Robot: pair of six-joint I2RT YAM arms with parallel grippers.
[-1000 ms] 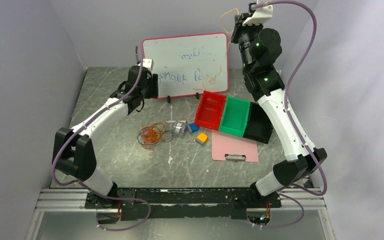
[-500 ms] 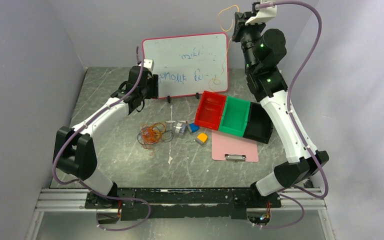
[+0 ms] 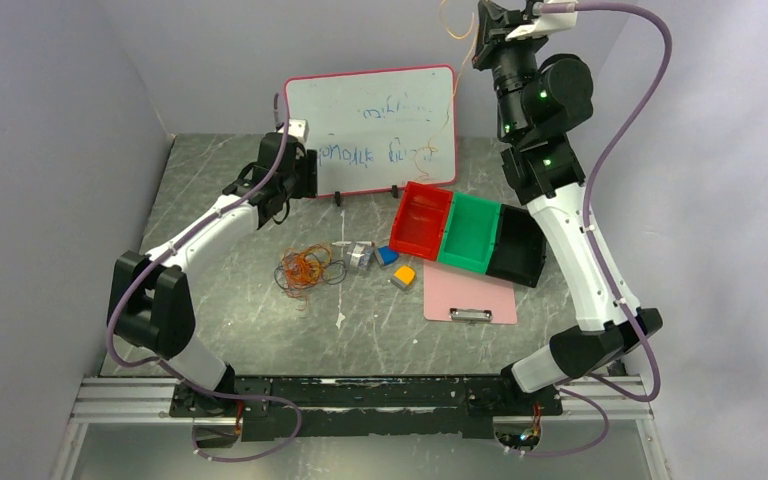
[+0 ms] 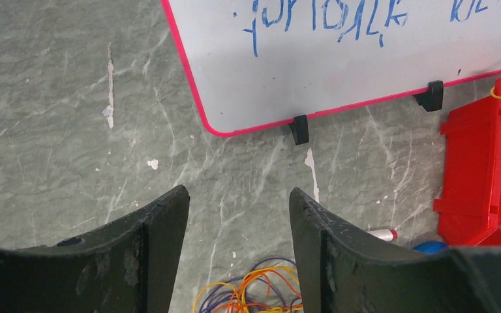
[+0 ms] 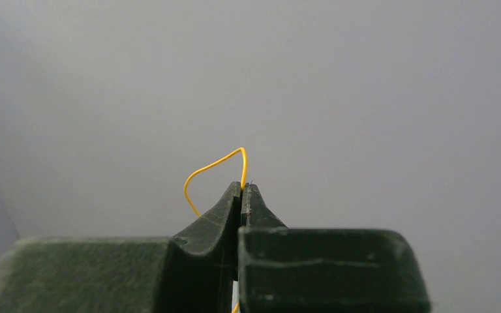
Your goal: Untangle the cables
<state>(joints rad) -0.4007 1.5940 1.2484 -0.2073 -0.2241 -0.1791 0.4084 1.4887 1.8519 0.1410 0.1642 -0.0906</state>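
The cables [image 3: 305,268] lie as a loose orange, yellow and purple tangle on the table left of centre; the left wrist view shows them [image 4: 261,293] at its bottom edge. My left gripper [image 3: 300,180] [image 4: 238,192] hangs open above the table near the whiteboard's lower left corner, holding nothing. My right gripper [image 3: 482,30] [image 5: 242,186] is raised high at the back right, shut on one thin yellow cable [image 5: 212,166]. That cable [image 3: 451,110] dangles down in front of the whiteboard, apart from the tangle.
A whiteboard [image 3: 370,125] stands at the back on black feet [image 4: 298,128]. Red [image 3: 422,220], green [image 3: 472,232] and black [image 3: 517,245] bins sit in a row at the right, above a pink clipboard [image 3: 470,297]. Small blue [image 3: 387,255] and orange [image 3: 404,275] blocks lie beside the tangle.
My right gripper has risen and shifted slightly right with the yellow cable, lifting its dangling end. The left arm and the tangle have not moved.
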